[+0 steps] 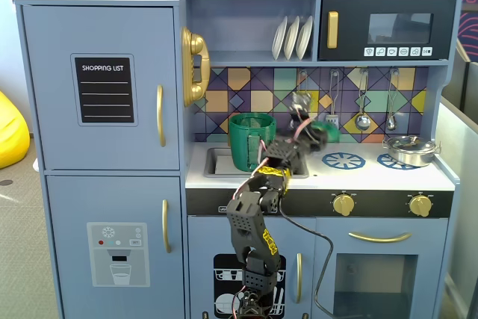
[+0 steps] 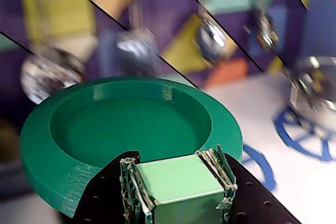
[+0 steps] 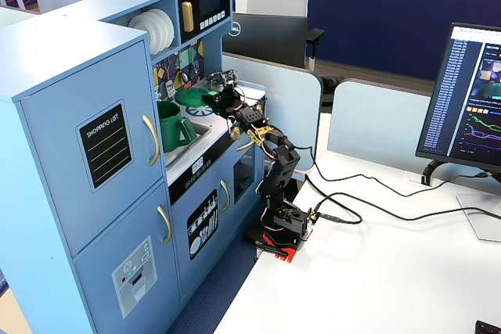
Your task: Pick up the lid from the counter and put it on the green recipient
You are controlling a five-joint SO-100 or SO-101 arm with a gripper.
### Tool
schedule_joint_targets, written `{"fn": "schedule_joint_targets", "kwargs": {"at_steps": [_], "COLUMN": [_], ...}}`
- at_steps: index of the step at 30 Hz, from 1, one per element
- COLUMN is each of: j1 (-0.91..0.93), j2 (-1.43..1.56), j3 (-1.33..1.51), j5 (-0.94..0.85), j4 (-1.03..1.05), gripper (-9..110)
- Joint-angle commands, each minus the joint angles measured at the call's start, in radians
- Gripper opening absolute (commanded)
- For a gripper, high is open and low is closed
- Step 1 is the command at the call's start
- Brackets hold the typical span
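With the jaws clenched on the lid's (image 2: 131,129) knob (image 2: 181,182), we judged it best kept level until centred over the green recipient (image 1: 251,141).

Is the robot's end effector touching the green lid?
Touching. In the wrist view, the end effector is shut on the pale green knob of the lid, its fingers pressed against both sides.

From my remote seat I see open air above the tall dark-green ribbed plastic container (image 1: 251,141) standing in the sink, with the shelf overhead well clear of its rim. Hanging steel utensils (image 1: 362,120) crowd the tiled backsplash behind. To the right in that fixed view, the shiny steel pot (image 1: 409,149) occupies the far burner.
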Motion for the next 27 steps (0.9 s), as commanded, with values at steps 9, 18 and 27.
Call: {"fn": "schedule_joint_targets", "kwargs": {"at_steps": [9,18,27], "j1": [-0.238,-0.35,-0.364], "j2": [0.104,0.066,0.014], "j3": [-0.354,-0.337,-0.313], "j5": [-0.028,-0.055,-0.055], "j4": [0.235,0.207,0.178], "gripper": [0,0,0]}}
